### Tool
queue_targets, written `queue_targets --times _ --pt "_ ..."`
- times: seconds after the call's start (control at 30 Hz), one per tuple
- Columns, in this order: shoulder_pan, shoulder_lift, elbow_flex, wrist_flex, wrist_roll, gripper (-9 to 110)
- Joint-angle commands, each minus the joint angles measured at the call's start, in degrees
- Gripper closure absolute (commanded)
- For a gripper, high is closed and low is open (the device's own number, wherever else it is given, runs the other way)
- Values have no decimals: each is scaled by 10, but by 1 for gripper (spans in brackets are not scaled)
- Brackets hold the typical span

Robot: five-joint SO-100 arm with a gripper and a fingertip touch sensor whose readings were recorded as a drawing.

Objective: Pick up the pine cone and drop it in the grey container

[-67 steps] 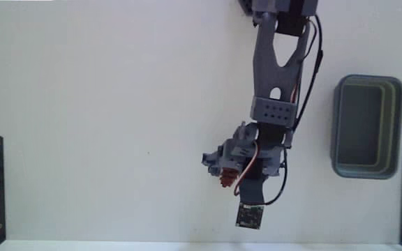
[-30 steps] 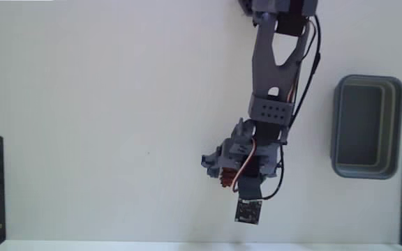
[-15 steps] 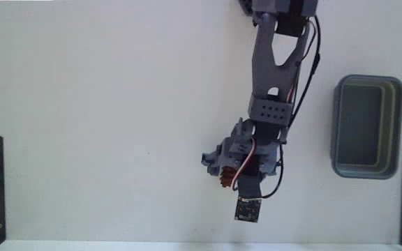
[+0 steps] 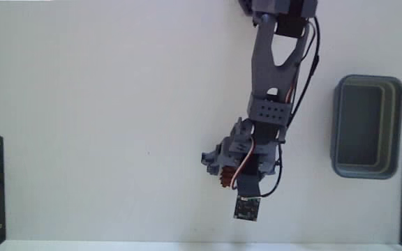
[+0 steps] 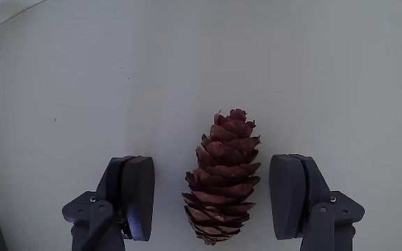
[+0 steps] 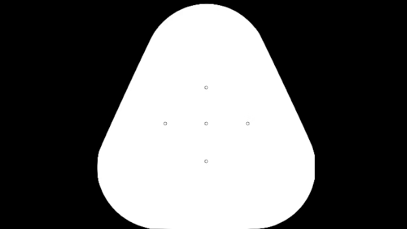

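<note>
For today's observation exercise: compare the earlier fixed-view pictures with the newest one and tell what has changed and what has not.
The arm came down slightly toward the table, the gripper with it. Nothing was gripped or released: its fingers stand open either side of the pine cone, touching neither side. The cone and the grey container stayed put.

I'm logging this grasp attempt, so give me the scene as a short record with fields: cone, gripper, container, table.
cone: reddish-brown pine cone lying on the table, between the fingers, lengthwise along them
gripper: gripper open, a gap on each side of the cone, no contact seen in the wrist view
container: grey tub at the right edge of the fixed view, apart from the arm, nothing seen inside
table: plain white table
</note>
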Motion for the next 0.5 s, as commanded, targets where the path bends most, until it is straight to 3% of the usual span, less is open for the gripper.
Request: queue_targets --times 0.0,0.47 --pt "9 19 -1 -3 3 -8" --pt "9 19 -1 -3 3 -5"
